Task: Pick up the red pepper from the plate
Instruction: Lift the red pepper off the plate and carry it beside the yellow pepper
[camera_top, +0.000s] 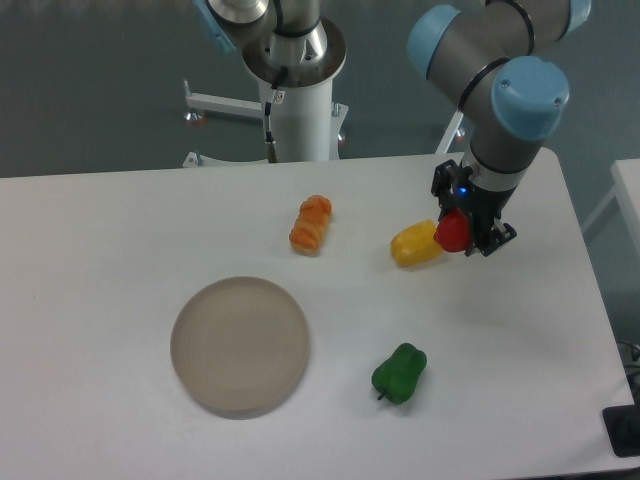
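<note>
White table before a grey wall, claw clamped on the red pepper

One fixed camera looks down across the table from its front

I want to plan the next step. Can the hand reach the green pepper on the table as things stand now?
Probably not yet: the hand is already shut on the red pepper, so it is occupied. The way itself looks free, as the green pepper lies alone on open table.
</note>
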